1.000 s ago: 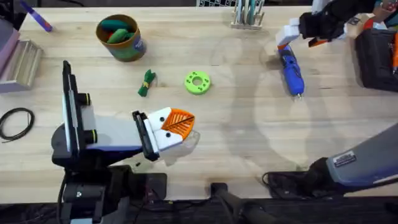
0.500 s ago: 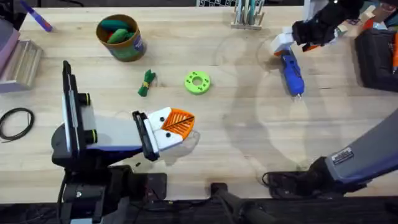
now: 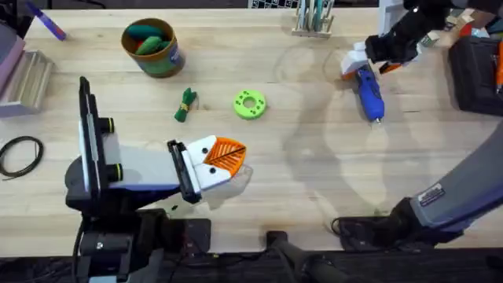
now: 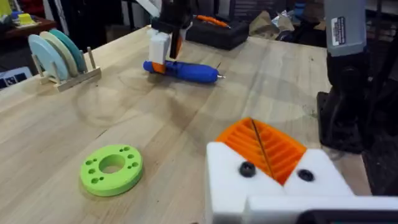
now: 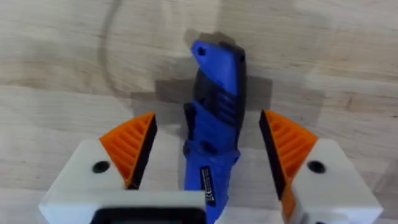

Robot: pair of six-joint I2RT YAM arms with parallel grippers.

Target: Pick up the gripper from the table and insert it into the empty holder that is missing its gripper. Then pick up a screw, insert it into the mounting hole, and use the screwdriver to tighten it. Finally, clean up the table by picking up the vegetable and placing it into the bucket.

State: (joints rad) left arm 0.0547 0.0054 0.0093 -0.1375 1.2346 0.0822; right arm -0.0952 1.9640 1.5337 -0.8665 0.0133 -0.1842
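The blue screwdriver (image 3: pixel 368 90) lies on the table at the back right, its metal tip pointing toward the front. My right gripper (image 3: pixel 357 61) hovers open over its back end; in the right wrist view the orange pads (image 5: pixel 135 146) stand on either side of the screwdriver (image 5: pixel 214 124) without touching it. My left gripper (image 3: pixel 226 155) rests shut near the front middle, its pads (image 4: pixel 261 146) pressed together with nothing between them. The dark green vegetable (image 3: pixel 185 104) lies left of centre. The green bucket (image 3: pixel 163 61) stands at the back left with toy vegetables inside. The orange gripper piece, the holder and the screw are out of view.
A lime-green ring disc (image 3: pixel 250 104) lies mid-table, close ahead of my left gripper (image 4: pixel 112 169). A small plate rack (image 3: pixel 313 20) stands at the back edge, a black case (image 3: pixel 475 75) at the far right, a black cable loop (image 3: pixel 20 153) at the left.
My right gripper has moved left and down from the back right corner to the screwdriver's back end. The left arm and the other objects have not moved.
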